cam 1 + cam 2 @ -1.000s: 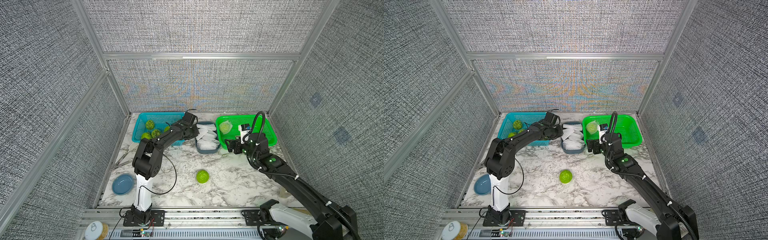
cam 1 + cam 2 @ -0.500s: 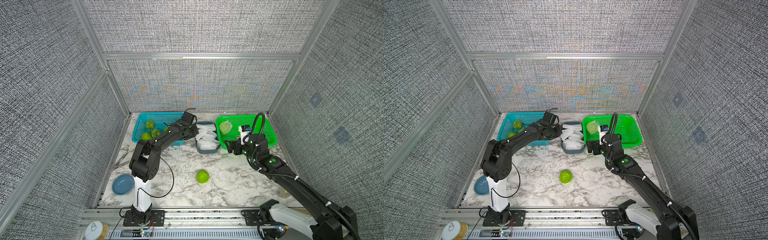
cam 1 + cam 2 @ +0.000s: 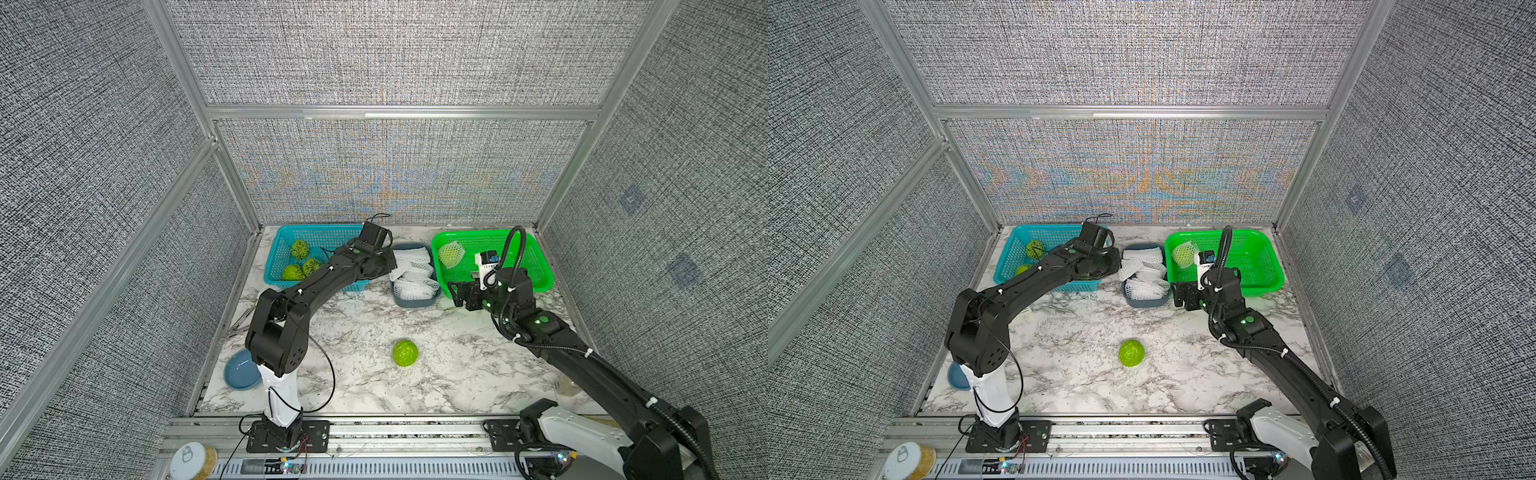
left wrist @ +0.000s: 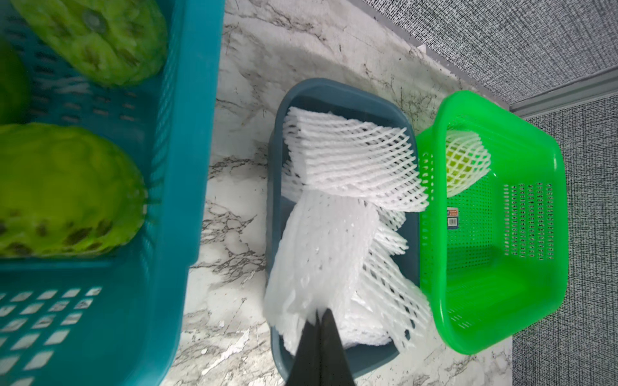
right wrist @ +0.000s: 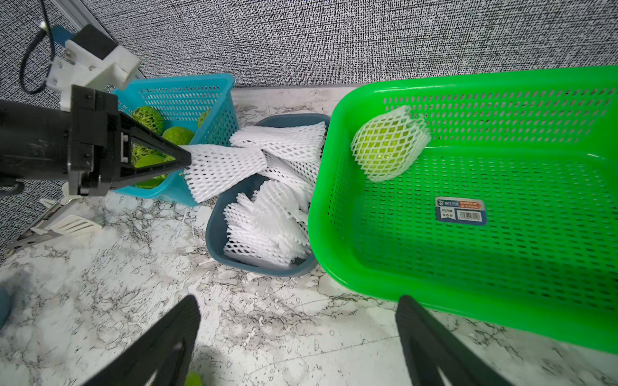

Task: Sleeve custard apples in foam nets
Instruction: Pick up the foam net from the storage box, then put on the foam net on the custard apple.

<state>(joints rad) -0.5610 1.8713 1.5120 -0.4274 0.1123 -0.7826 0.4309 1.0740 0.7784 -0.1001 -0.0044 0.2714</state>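
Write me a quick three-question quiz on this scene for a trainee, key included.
1. True or false: the left gripper is shut on a foam net.
2. The sleeved custard apple lies in: A) the blue basket, B) the green basket, C) the grey tray.
3. Fill in: the right gripper stands ____, holding nothing.
Key: 1 true; 2 B; 3 open.

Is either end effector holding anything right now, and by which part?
The left end effector pinches one foam net by the edge of one end. The right end effector is open, holding nothing.
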